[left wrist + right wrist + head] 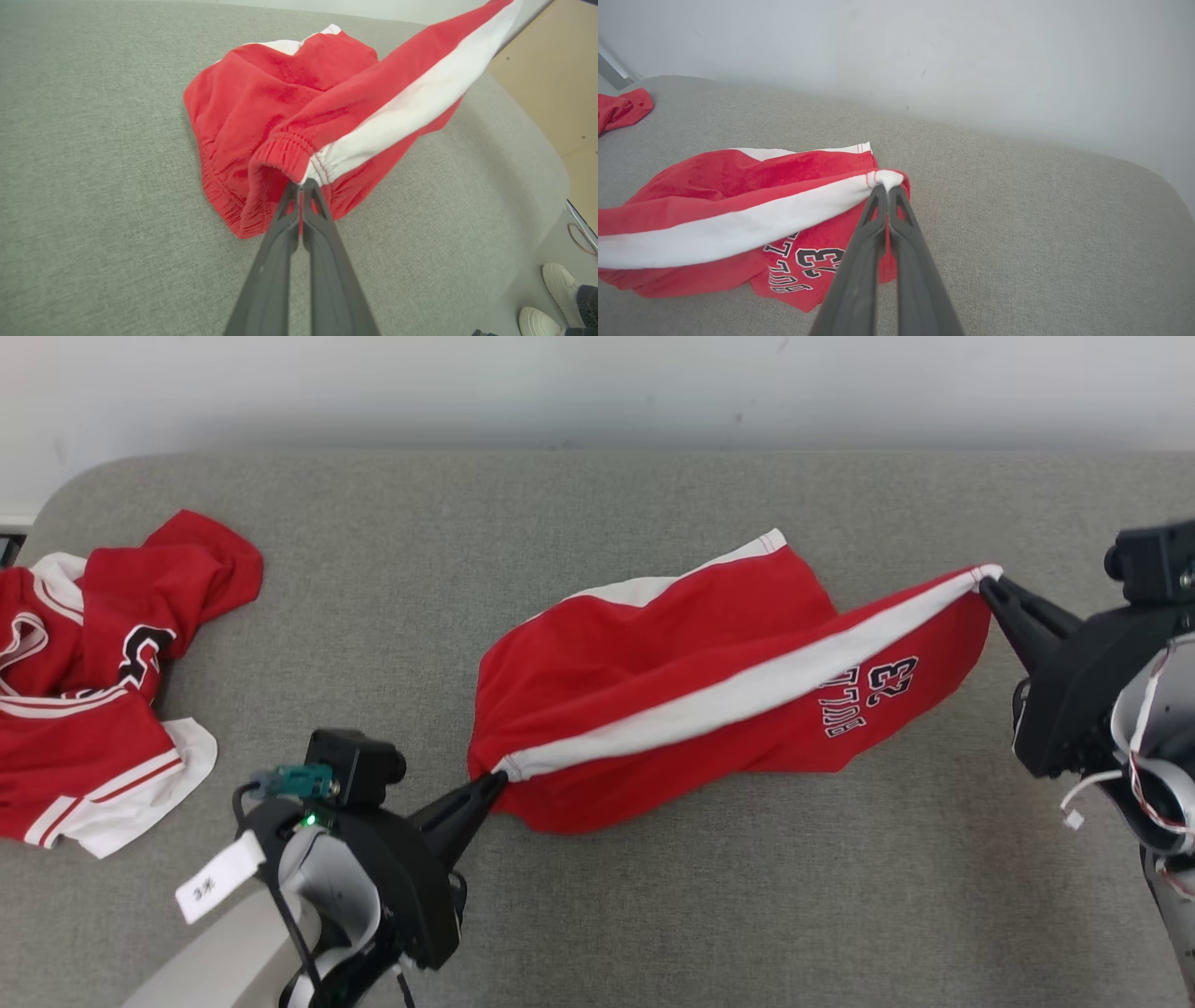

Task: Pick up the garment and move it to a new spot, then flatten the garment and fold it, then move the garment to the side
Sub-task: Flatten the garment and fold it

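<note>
Red shorts (709, 672) span the two pairs of jaws, taut along the white side stripe. The left jaws are pinched shut on the elastic waistband and the right jaws on the hem corner, while slack cloth sags onto the grey bench (653, 915) between them. This looks like the flattening step. The next move calls for an even pull apart and a level lowering. The far leg bunches behind the stripe, possibly doubled under.

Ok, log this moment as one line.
left pincer: shut on red shorts waistband | right pincer: shut on their white-striped hem | red shorts: stretched between both, bulk resting on grey surface | red jersey: crumpled at left
</note>
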